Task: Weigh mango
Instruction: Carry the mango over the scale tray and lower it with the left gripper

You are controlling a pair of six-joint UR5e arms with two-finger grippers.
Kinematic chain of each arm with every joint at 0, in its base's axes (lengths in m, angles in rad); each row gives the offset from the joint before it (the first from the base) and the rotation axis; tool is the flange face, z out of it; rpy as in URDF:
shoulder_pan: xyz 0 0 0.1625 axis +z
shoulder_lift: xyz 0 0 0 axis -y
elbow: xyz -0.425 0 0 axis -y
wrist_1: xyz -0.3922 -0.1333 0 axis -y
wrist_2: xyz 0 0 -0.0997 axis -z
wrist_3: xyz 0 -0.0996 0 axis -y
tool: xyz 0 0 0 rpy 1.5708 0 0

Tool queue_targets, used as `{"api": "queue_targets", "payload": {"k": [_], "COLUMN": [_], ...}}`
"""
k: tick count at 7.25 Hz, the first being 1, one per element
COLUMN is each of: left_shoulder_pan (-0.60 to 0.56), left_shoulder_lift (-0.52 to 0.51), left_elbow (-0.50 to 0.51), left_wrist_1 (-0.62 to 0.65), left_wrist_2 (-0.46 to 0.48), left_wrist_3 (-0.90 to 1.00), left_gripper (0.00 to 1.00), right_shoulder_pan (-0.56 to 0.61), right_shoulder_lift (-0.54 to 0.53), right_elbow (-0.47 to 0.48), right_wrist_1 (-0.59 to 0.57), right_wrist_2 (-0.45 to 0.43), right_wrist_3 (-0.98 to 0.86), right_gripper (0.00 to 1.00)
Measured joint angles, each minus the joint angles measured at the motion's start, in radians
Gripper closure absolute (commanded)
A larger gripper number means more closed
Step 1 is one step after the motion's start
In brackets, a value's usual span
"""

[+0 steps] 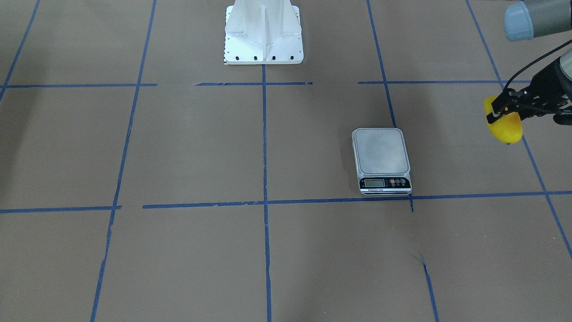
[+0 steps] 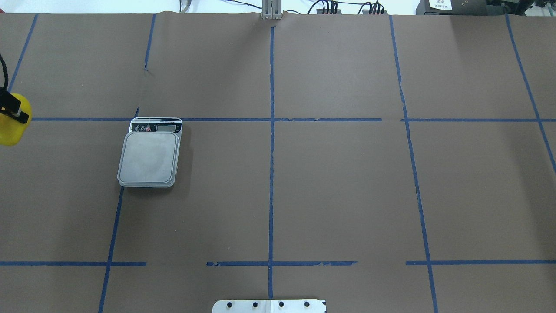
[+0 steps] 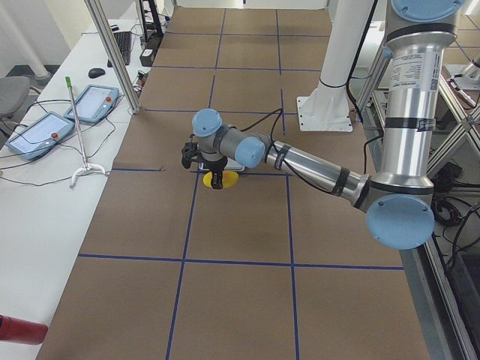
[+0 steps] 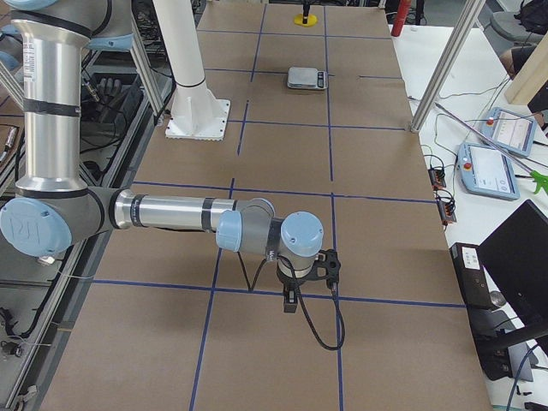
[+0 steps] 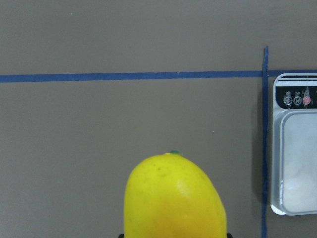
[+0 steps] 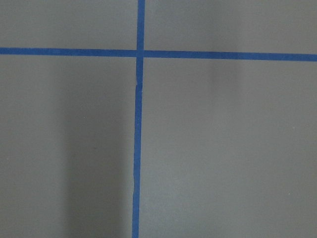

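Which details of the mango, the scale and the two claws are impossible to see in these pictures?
- Scale display: digits too small in the front-facing view; cut off at the left wrist view's edge.
- Right claw: seen only in the exterior right view; open or shut unclear.
- Mango: left claw covers its middle.

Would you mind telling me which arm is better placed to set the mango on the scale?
Left. The left gripper holds the mango not far from the scale; the right gripper is far off at the other end of the table.
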Motion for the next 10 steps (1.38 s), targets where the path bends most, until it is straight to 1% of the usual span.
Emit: {"api": "queue_targets", "payload": {"k": [1,2,3,4,6,8,10], "left_shoulder_pan": [0.022,0.076,0.143,0.194,0.274,0.339,0.380], "left_shoulder_lift": [-0.086,-0.141,-0.169,-0.177,-0.177,-0.183,-0.195], "left_elbow": [0.005,0.013,0.034,0.070,0.131,0.174,0.226], "left_wrist_1": [0.042,0.046,0.001,-0.081,-0.237,-0.311,-0.375], "left_wrist_2": [0.015,0.021,0.024,0.027,0.071,0.104,0.127], "left_wrist_3": [-0.082,-0.174,-0.261,-0.338,-0.464,-0.523,-0.557], "left_gripper": [1.00,1.00,1.00,1.00,1.00,1.00,1.00], "right_shoulder_pan": [0.000,0.000,0.000,0.000,0.000,0.000,0.000], "right_shoulder_lift": [0.000,0.000,0.000,0.000,0.000,0.000,0.000], "right_elbow": [0.000,0.000,0.000,0.000,0.000,0.000,0.000], "right_wrist_1": [-0.001,-0.001,-0.001,-0.001,-0.001,-0.001,-0.001], "right_wrist_2": [0.000,0.000,0.000,0.000,0.000,0.000,0.000], "right_wrist_3": [0.000,0.000,0.000,0.000,0.000,0.000,0.000], "right_gripper": [0.00,0.00,0.00,0.00,0.00,0.00,0.00]}}
